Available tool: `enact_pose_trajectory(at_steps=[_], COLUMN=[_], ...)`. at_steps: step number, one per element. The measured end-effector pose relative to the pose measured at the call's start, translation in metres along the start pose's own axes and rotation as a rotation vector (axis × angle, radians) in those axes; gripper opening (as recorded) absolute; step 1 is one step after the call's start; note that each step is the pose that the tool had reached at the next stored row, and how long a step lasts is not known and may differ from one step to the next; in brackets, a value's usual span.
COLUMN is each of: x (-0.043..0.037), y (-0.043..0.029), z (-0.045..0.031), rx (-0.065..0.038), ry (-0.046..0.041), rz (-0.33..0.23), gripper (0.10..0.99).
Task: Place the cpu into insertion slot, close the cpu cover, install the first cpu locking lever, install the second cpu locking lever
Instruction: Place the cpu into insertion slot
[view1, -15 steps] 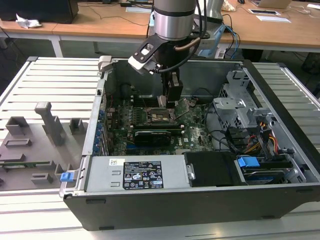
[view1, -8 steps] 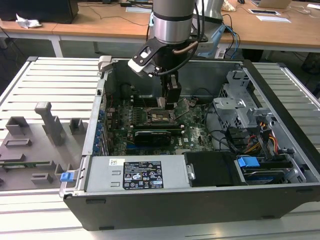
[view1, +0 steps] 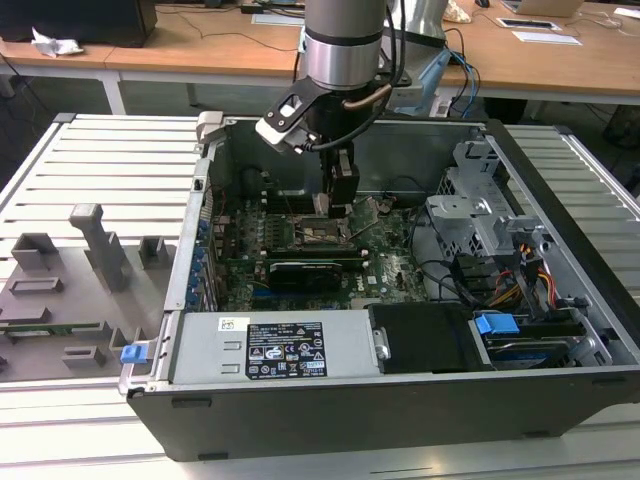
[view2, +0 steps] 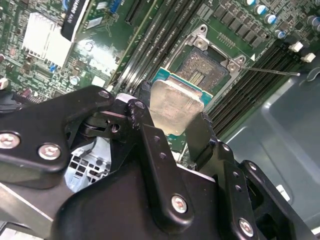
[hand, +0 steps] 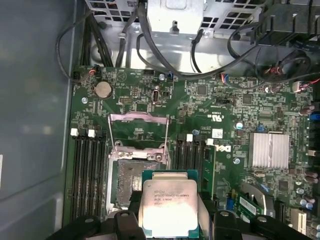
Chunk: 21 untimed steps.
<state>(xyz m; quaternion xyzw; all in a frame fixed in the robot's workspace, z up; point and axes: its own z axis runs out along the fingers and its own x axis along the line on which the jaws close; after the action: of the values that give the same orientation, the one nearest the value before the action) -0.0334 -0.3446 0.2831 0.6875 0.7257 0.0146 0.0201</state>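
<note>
1. The gripper (view2: 175, 116) pinches the cpu (view2: 177, 102) by two opposite edges, metal top facing the wrist cameras
2. The cpu hangs close over the slot (hand: 127, 175), overlapping one side of it and not seated; the slot lies near the middle of the board (hand: 225, 100), between banks of memory slots (hand: 87, 170)
3. The cover (hand: 140, 117) is swung open, off the slot
4. By my judgement the first step, placing the cpu, is in hand; it calls for squaring the chip to the slot's rim and lowering it flat

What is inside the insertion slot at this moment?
The insertion slot shows only its dark contact bed, with no chip seated. The cpu, held in the gripper, hides one corner.
</note>
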Motion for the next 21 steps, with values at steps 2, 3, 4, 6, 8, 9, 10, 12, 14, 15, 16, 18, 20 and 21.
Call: enact_pose_trajectory(at_steps=[2,3,4,6,8,9,10,12,14,15,16,18,20,21], x=[0.0017,0.0024,0.0028,0.0038,0.0049,0.0055,0.0065,0.0086,0.0111,0.0118,0.0129,0.0155,0.0177,0.0185], y=[-0.0006,-0.001,-0.0014,-0.002,-0.0025,-0.0028,-0.0034,-0.0041,-0.0044,-0.0045,-0.0045,-0.0046,-0.0047,-0.0047], z=[0.0025,0.0041,0.0053,0.0078,0.0103,0.0117,0.0134,0.0167,0.0206,0.0219,0.0236,0.0266,0.0289,0.0302], rx=[0.0,0.0,0.0,0.0,0.0,0.0,0.0,0.0,0.0,0.0,0.0,0.0,0.0,0.0], ry=[0.0,0.0,0.0,0.0,-0.0001,-0.0002,-0.0001,0.0,0.0,-0.0001,-0.0001,-0.0001,-0.0001,-0.0002], rz=[0.0,0.0,0.0,0.0,0.0,0.0,0.0,0.0,0.0,0.0,0.0,0.0,0.002,0.004], gripper=[0.525,0.525,0.525,0.525,0.525,0.525,0.525,0.525,0.525,0.525,0.525,0.525,0.525,0.525])
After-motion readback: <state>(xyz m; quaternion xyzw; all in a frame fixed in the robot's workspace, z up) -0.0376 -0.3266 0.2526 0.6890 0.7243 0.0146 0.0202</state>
